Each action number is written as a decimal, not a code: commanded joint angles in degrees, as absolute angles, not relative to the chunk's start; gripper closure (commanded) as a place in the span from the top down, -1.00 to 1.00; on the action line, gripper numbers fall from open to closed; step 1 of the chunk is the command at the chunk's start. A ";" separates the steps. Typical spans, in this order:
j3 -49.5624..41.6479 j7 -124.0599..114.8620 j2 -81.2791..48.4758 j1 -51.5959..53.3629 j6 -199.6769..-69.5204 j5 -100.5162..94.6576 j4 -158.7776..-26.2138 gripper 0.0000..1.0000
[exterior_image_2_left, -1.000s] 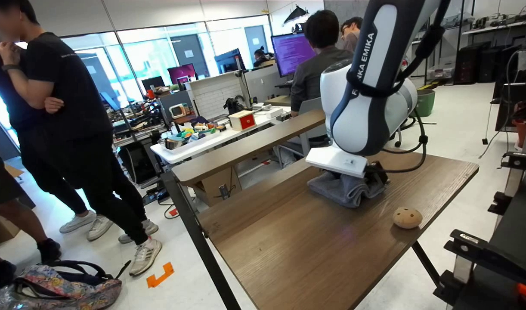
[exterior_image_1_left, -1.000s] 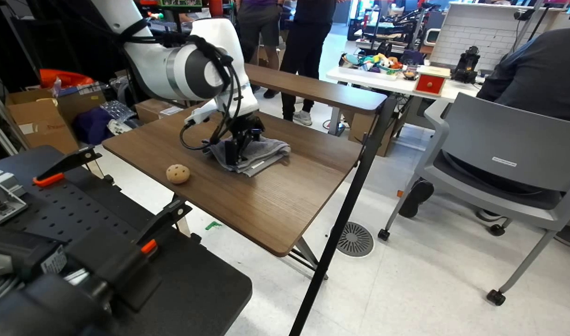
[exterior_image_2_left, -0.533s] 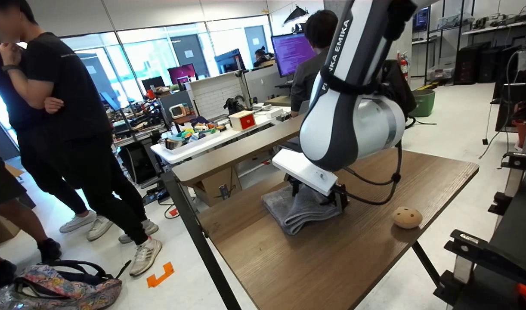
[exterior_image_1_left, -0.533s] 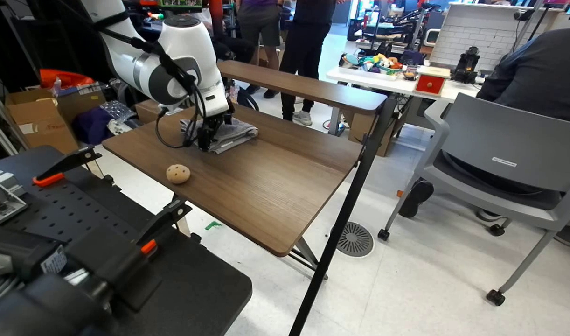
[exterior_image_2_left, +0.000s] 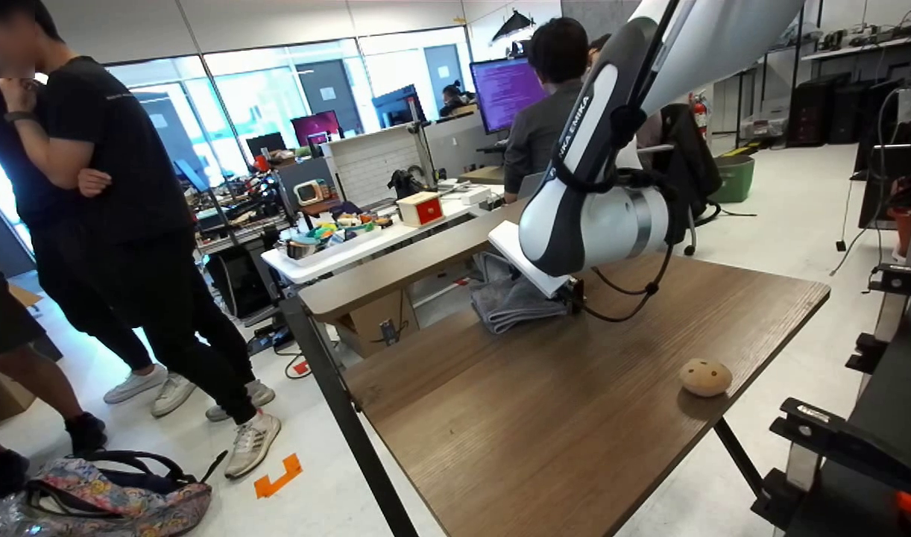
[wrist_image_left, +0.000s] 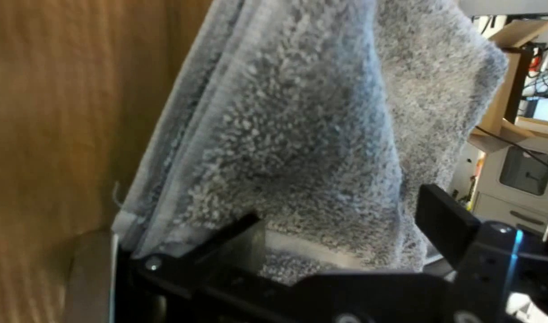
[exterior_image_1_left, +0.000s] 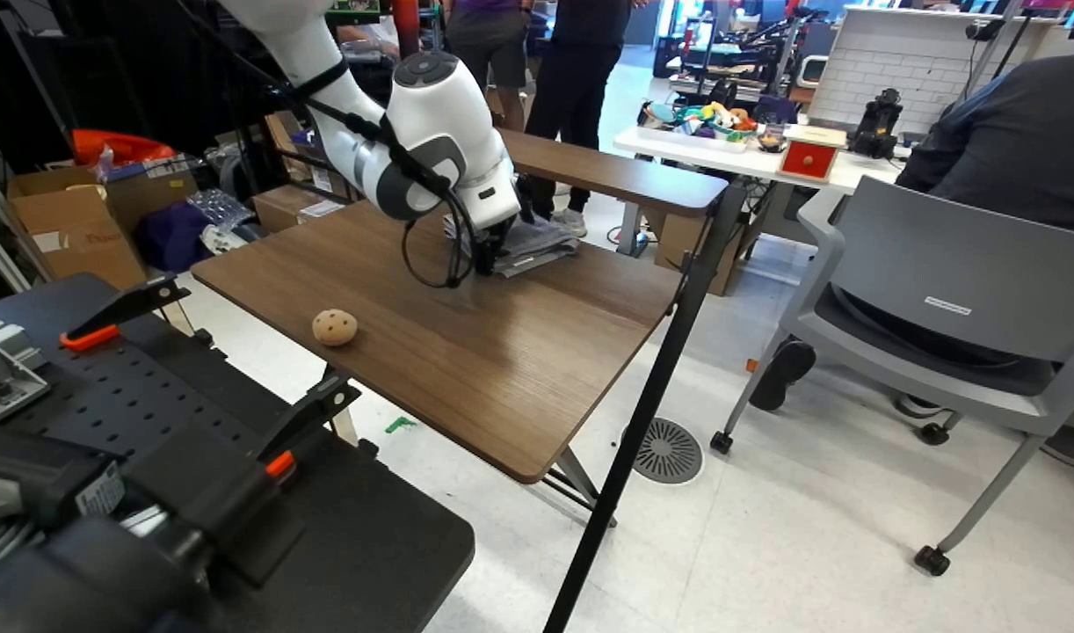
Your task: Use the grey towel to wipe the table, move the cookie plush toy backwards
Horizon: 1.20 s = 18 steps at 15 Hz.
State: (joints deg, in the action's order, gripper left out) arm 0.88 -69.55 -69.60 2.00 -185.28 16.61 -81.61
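Observation:
The grey towel [exterior_image_1_left: 541, 243] lies folded near the far edge of the brown table [exterior_image_1_left: 467, 352]. My gripper [wrist_image_left: 341, 211] is pressed down on it, jaws wide apart; the left finger [wrist_image_left: 247, 242] sits against the cloth, the right finger [wrist_image_left: 444, 224] by its outer side. Folded layers of the towel [wrist_image_left: 301, 134] fill the wrist view. In an exterior view the towel [exterior_image_2_left: 511, 302] shows partly behind the white wrist, which hides most of the gripper. Well apart from both, the cookie plush toy [exterior_image_1_left: 335, 327], round and tan with dark spots, rests by the table's near edge.
A narrower raised brown shelf [exterior_image_1_left: 616, 171] runs along the table's far side, close to the towel. A black slanted post [exterior_image_1_left: 651, 387] rises at the table's end. A dark bench with clamps [exterior_image_1_left: 300, 413] stands near the toy. People stand and sit beyond.
The gripper and towel first slid one way along the table, then back and outward to the far edge by the shelf. The cookie plush toy has not moved. The jaws stayed wide.

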 commanded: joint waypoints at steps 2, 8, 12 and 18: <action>1.64 -66.93 -79.10 2.28 -186.51 19.32 -70.45 1.00; 17.72 -57.58 -75.83 -2.08 -188.16 17.57 -77.83 1.00; 27.20 -54.45 -74.72 -5.86 -188.17 12.55 -85.71 1.00; 28.21 -47.94 -64.27 -9.17 -181.95 18.22 -102.73 1.00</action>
State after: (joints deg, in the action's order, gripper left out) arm 28.92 -51.82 -68.89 -6.99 -185.53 15.05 -92.91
